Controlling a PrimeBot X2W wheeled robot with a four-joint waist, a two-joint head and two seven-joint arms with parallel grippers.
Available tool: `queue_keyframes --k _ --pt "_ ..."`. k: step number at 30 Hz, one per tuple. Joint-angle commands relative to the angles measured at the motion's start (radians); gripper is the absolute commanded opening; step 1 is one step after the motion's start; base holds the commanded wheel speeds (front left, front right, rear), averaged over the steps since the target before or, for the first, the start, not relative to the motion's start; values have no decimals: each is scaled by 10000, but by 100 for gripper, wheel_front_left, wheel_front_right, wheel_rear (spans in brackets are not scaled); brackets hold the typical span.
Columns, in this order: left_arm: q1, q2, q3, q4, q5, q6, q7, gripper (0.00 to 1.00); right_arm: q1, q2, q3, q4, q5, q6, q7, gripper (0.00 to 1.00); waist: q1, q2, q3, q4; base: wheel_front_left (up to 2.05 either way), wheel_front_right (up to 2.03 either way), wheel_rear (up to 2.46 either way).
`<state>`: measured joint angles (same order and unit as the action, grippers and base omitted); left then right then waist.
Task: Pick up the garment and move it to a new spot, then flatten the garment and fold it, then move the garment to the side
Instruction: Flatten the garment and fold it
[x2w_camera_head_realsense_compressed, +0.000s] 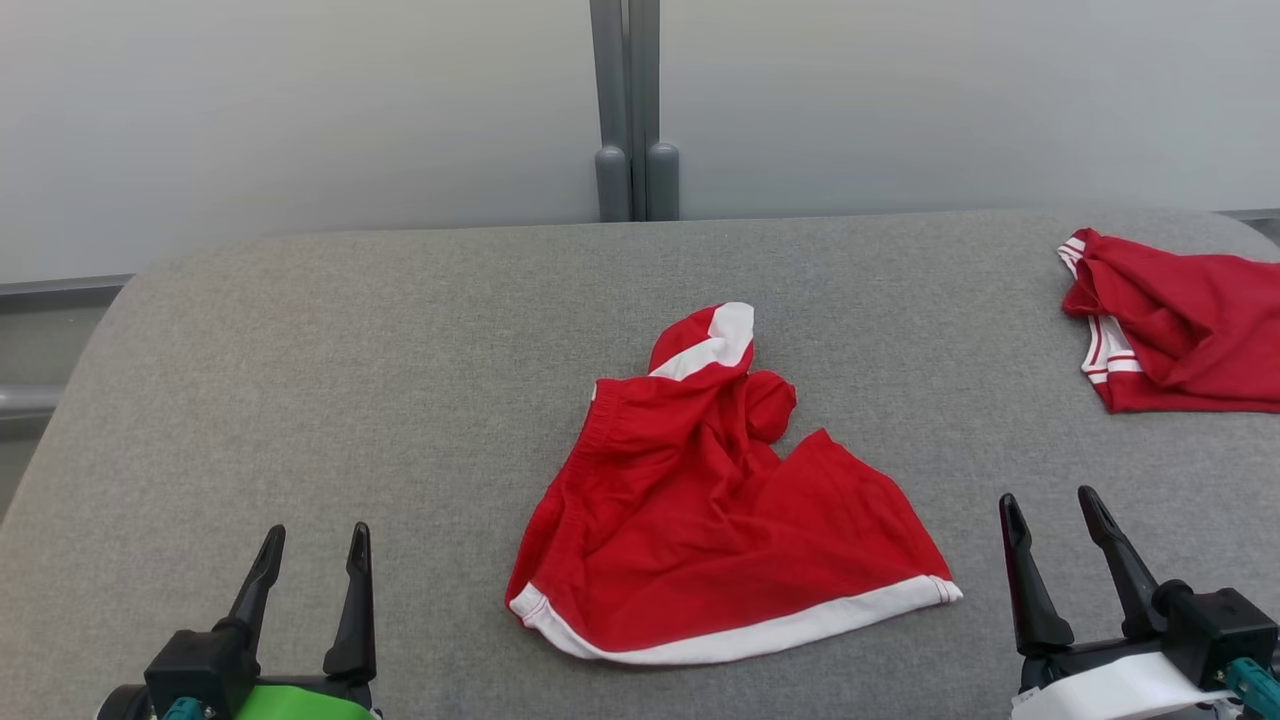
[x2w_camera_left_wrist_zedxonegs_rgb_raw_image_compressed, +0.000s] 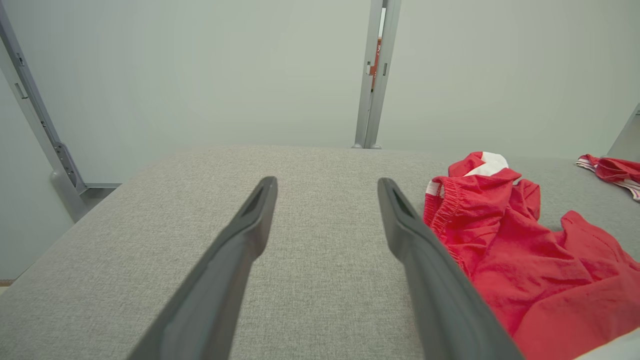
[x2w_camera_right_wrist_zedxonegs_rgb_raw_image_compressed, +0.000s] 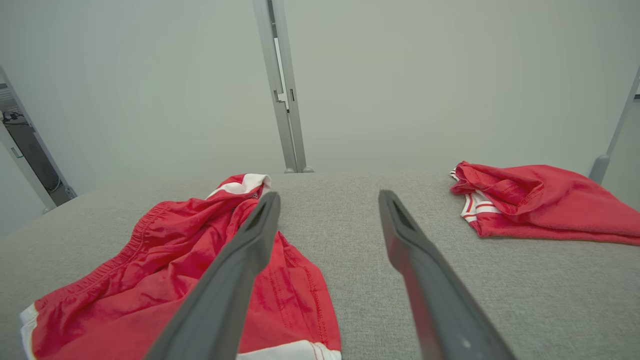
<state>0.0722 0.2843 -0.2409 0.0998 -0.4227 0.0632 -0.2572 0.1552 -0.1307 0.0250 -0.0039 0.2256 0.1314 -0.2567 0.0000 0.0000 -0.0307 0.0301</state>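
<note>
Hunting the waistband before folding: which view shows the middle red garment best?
Head view: the whole garment lies unobstructed. The left wrist view crops it, the left end effector overlapping; in the right wrist view the right end effector crosses it.

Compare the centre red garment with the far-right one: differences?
Centre garment lies spread and crumpled in the middle of the grey table; far-right garment sits bunched compactly near its right edge, cut off in the head view. Centre garment shows a broad white hem band; far-right garment shows thin white stripes. Both are red with white trim.
</note>
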Motion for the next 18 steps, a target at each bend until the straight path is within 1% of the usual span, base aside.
queue_keyframes --k 1,18 --pt "114 31 7 -32 -41 17 -35 100 86 17 23 35 7 -17 -34 100 0 0 1 16 0 0 0" --pt "96 126 -7 8 -151 124 -24 100 40 -57 140 209 81 -17 50 100 0 0 15 47 0 0 0"
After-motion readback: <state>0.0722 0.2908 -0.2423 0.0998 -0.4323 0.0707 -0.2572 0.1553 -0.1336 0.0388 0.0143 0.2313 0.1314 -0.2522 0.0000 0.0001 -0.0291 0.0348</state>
